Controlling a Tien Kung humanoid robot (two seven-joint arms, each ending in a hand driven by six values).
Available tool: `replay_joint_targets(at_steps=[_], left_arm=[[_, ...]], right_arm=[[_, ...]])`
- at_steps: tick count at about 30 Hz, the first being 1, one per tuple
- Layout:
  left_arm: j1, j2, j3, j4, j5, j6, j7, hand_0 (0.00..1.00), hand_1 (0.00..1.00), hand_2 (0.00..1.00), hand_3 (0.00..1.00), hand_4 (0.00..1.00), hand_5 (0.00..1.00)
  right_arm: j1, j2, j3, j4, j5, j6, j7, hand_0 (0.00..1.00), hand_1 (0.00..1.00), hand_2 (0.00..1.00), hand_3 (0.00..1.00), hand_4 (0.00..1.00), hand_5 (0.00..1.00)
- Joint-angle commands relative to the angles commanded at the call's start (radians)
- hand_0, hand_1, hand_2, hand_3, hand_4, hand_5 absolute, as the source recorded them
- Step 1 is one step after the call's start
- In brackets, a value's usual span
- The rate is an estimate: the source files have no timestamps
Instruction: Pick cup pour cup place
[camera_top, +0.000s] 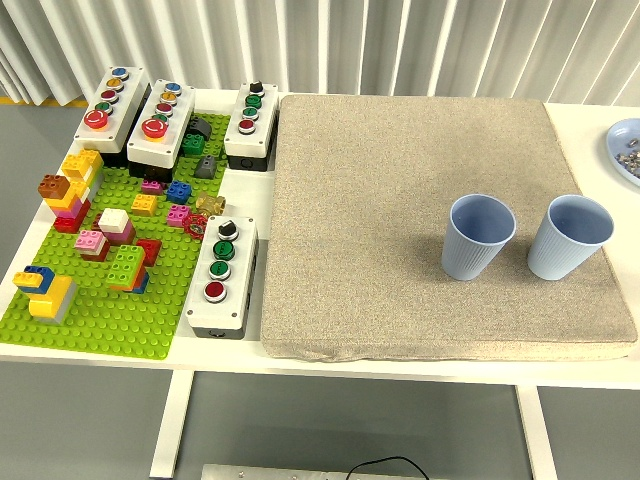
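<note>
Two light blue paper cups stand upright on a beige mat (400, 170). The left cup (478, 237) sits right of the mat's middle. The right cup (568, 236) stands beside it near the mat's right edge, a small gap between them. I cannot make out any contents in either cup from here. Neither of my hands shows in the head view.
A green baseplate (100, 320) with several toy bricks covers the table's left side. Several white button boxes (220, 277) stand on and around it. A blue plate (622, 150) with small grey pieces lies at the far right edge.
</note>
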Motion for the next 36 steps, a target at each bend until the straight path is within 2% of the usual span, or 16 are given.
replay_joint_targets(at_steps=[9,17,18,23,24,29,30,32,35,36], left_arm=[[0.002,0.0,0.006,0.0,-0.008,0.0,-0.002,0.743,0.767,0.816,0.685,0.534,0.894],[-0.001,0.002,0.012,0.0,-0.011,0.0,-0.003,0.743,0.767,0.815,0.684,0.534,0.894],[-0.001,0.002,0.014,0.0,-0.012,0.0,-0.004,0.743,0.765,0.815,0.684,0.534,0.894],[-0.001,0.002,0.012,0.0,-0.009,0.0,-0.004,0.743,0.765,0.815,0.684,0.534,0.894],[-0.002,0.002,0.011,0.0,-0.008,0.0,-0.004,0.743,0.764,0.815,0.684,0.534,0.896],[-0.004,0.001,0.013,0.0,-0.01,-0.001,-0.005,0.743,0.764,0.815,0.684,0.534,0.896],[-0.004,0.001,0.013,0.0,-0.011,-0.001,-0.005,0.743,0.764,0.815,0.683,0.534,0.896],[-0.005,0.001,0.019,0.0,-0.016,-0.001,-0.007,0.743,0.764,0.815,0.683,0.534,0.896],[-0.006,0.0,0.018,0.0,-0.014,-0.001,-0.007,0.743,0.764,0.815,0.683,0.534,0.896],[-0.006,0.0,0.018,0.0,-0.014,-0.001,-0.007,0.743,0.763,0.814,0.684,0.533,0.896]], right_arm=[[-0.002,-0.018,0.004,0.013,-0.004,0.0,-0.007,0.791,0.732,0.709,0.745,0.645,0.752],[-0.048,-0.095,-0.046,0.05,0.066,0.011,0.004,0.79,0.732,0.71,0.745,0.644,0.748],[-0.057,-0.11,-0.059,0.055,0.08,0.017,0.003,0.786,0.731,0.71,0.745,0.645,0.694],[-0.102,-0.166,-0.093,0.075,0.125,0.051,0.004,0.786,0.731,0.71,0.745,0.645,0.694],[-0.11,-0.174,-0.095,0.079,0.131,0.056,0.006,0.784,0.728,0.708,0.746,0.673,0.618],[-0.167,-0.229,-0.104,0.103,0.141,0.091,-0.026,0.784,0.728,0.708,0.746,0.673,0.618],[-0.174,-0.236,-0.104,0.106,0.141,0.094,-0.03,0.783,0.729,0.713,0.754,0.718,0.527],[-0.197,-0.254,-0.103,0.116,0.149,0.108,-0.04,0.783,0.729,0.713,0.754,0.718,0.527],[-0.232,-0.268,-0.098,0.125,0.147,0.159,-0.074,0.783,0.729,0.713,0.754,0.718,0.527],[-0.234,-0.269,-0.097,0.126,0.147,0.164,-0.077,0.784,0.737,0.746,0.791,0.747,0.435]])
